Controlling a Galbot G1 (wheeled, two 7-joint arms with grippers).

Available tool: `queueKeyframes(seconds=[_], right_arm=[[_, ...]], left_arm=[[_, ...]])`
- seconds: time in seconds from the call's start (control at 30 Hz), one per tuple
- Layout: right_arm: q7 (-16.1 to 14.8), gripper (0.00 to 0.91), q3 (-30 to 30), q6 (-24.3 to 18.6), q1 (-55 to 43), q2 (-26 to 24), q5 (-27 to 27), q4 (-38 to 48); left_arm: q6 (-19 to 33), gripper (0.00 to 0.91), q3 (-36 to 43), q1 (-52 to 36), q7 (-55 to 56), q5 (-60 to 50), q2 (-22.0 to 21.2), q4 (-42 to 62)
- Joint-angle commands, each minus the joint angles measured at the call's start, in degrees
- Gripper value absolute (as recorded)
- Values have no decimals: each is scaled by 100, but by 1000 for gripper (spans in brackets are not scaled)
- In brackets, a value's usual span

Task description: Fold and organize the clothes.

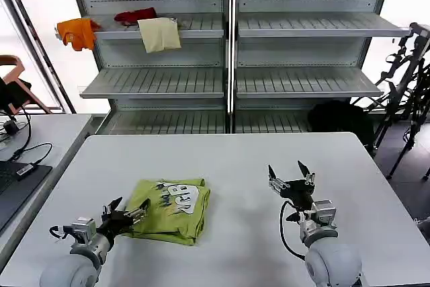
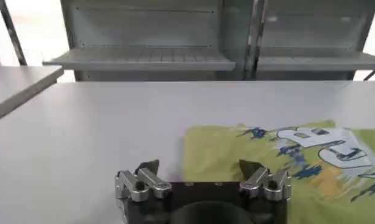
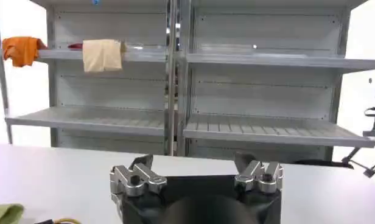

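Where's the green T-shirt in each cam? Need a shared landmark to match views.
Head view: lime-green T-shirt lies folded on the table, left of centre, by the left gripper.
Left wrist view: its printed side lies just beyond that gripper.
Right wrist view: a green corner at the frame edge.
Shared landmark: the grey shelving.

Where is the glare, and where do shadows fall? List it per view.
Head view: blown-out white daylight flanks the shelving; faint soft shadow under the folded T-shirt and the open right gripper. Left wrist view: even light on the table, the open left gripper at the shirt's edge, shelves slightly soft. Right wrist view: bright washout at the right edge.
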State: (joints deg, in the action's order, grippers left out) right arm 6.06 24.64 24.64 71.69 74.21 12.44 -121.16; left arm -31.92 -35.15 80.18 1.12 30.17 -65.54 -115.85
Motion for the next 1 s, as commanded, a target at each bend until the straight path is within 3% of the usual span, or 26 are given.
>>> queueKeyframes(seconds=[0.03,0.2,0.57,0.7,0.77,0.83,0.97,1.0], right_arm=[[2,907,8,-3,5,-6,-2,-29],[3,907,27,-4,0,1,-1,-38],[7,907,50,-6,36,-12,-9,-97],[7,907,70,-6,52,-26,-10,-119],[12,907,65,-5,50,-21,-12,-126],[15,907,55,-5,47,-13,-26,-130],[19,907,52,-4,32,-13,-29,-140],[21,907,53,-4,28,-17,-29,-144]], left_arm=[[-111,907,-102,93,210,991,-46,-34],[-101,907,-38,90,222,958,-107,-102],[510,877,155,-20,282,829,-347,120],[624,705,182,-52,289,949,-392,113],[633,474,196,-54,285,946,-395,115],[634,363,205,-46,270,945,-399,126],[636,181,218,-18,235,943,-396,147],[650,171,217,-16,228,946,-395,152]])
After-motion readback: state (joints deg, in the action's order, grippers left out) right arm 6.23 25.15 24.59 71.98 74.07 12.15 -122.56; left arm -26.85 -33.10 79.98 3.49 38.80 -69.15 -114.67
